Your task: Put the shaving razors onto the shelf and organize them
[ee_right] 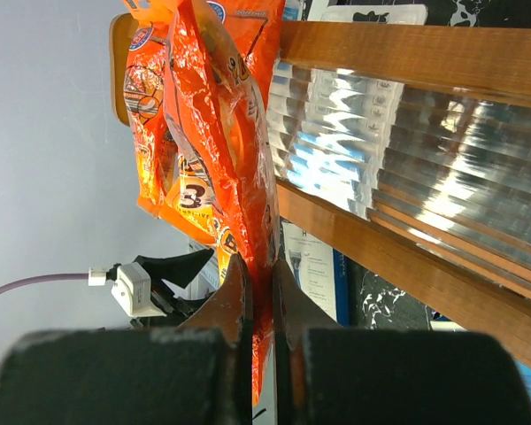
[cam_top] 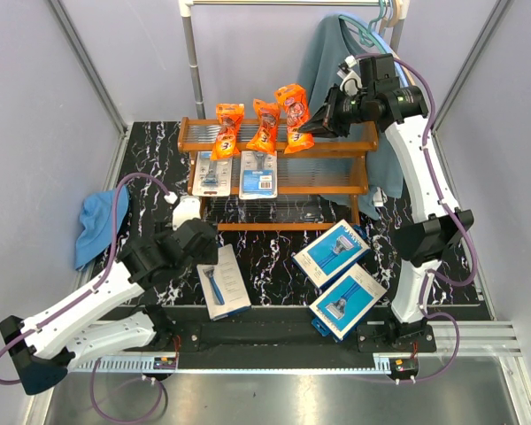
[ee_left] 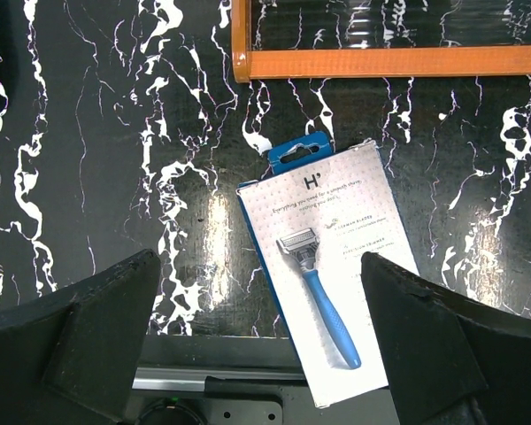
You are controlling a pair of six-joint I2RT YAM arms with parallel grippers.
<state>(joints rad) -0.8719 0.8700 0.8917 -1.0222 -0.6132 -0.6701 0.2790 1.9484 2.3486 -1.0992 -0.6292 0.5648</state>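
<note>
Right side first: you had the right gripper [ee_right: 258, 274] pressed together on the lower edge of the third orange bag [cam_top: 293, 111], holding it upright just right of the middle of the top tier of the shelf [cam_top: 327, 188]; the two other orange bags [cam_top: 227, 130] stood in a row to its left, and the nearer one was just beside it. On the tier below lay the two blister cards [cam_top: 211, 173], side by side and flat on the wire.

The risk there, as I judged it, was the release. The bag was thin, crinkled film and it hung at the front lip of the tier, so if you opened the jaws before its base sat on the grating it could slump forward onto the cards, or lean left and tip its neighbour. The teal sweater [cam_top: 336, 53] also hung right behind that wrist, so a wide swing out could snag it.

Over on the left, your left gripper [ee_left: 258, 258] was spread wide and empty, hovering over the flat box [ee_left: 323, 283] on the table, near the front edge. The box lay skewed to the fingers and flat on the marble, so a careless descent could shove it rather than catch it. Two more boxes [cam_top: 333, 253] waited on the table to the right, not yet shelved.
</note>
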